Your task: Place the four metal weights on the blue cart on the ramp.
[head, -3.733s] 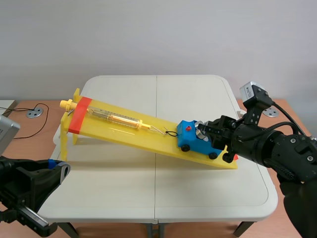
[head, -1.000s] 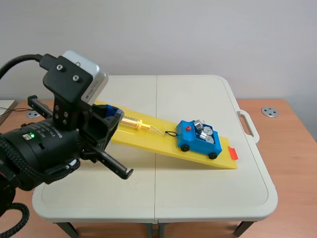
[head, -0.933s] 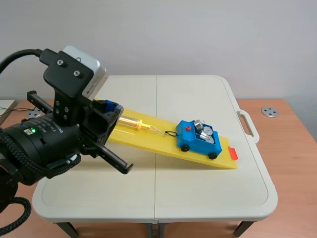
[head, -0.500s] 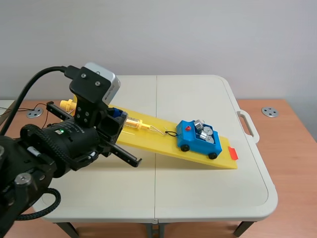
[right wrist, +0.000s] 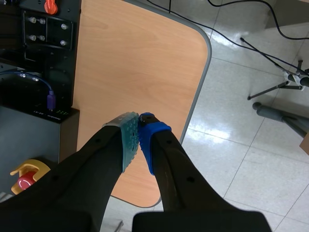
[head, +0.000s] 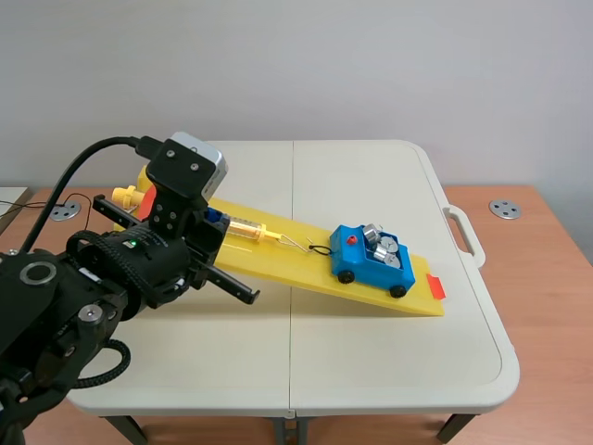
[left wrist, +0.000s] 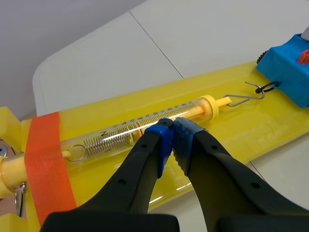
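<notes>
Left gripper (left wrist: 172,131) has advanced, closed, seemingly touching the spring scale (left wrist: 107,141).

Hardly anything is legible. The clear spring scale (left wrist: 116,135), lying along the yellow ramp (left wrist: 227,130) across the middle of the left wrist view, bears a row of fine graduation ticks on its tube. Their figures are too small to read (a single mark near the spring end may be an "N").
</notes>
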Available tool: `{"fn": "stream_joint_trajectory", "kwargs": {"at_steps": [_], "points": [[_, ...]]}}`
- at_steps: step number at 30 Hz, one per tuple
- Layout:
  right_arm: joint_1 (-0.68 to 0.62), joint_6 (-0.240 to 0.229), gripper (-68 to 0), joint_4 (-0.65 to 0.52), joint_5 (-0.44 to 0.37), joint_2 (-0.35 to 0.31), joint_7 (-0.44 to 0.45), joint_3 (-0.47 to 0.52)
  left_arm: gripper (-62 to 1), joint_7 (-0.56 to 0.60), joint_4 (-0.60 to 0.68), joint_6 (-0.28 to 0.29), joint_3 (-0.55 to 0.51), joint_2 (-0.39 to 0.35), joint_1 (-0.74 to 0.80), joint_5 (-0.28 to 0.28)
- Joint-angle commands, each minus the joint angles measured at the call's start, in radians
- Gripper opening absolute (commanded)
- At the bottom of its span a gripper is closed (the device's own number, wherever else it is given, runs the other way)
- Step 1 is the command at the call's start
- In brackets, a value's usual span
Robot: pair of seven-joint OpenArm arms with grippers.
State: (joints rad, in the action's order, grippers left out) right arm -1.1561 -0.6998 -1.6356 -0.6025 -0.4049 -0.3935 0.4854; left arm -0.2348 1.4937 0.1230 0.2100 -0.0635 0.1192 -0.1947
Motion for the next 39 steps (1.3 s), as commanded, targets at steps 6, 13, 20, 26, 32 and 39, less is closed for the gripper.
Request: {"fn": "stream_joint_trajectory", "kwargs": {"at_steps": [6,13,20,26,32,39], "points": [[-0.01,-0.046,-66.9,-0.098,-0.078,-0.016,0.059,0.079,-58.2,0.122,0.089,-0.055,0.004,0.019,-0.037,0.013],[-0.01,-0.046,-66.9,-0.098,-0.078,-0.016,0.059,0.079,-58.2,0.122,0.089,-0.055,0.004,0.019,-0.037,0.013],[-0.01,-0.046,-66.9,-0.098,-0.078,-0.016,0.059,0.079,-58.2,0.122,0.089,-0.055,0.004,0.019,-0.037,0.013],[-0.005,-0.046,-66.9,-0.098,-0.078,-0.016,0.064,0.079,-58.2,0.122,0.09,-0.054,0.004,0.019,-0.037,0.014],[-0.002,-0.046,-66.9,-0.098,-0.078,-0.019,0.074,0.08,-58.2,0.087,0.112,-0.054,0.004,0.018,-0.029,0.014],[0.055,-0.046,-66.9,-0.101,-0.095,-0.019,0.083,0.103,-58.2,0.034,0.247,-0.053,0.004,0.009,0.049,0.019]]}}
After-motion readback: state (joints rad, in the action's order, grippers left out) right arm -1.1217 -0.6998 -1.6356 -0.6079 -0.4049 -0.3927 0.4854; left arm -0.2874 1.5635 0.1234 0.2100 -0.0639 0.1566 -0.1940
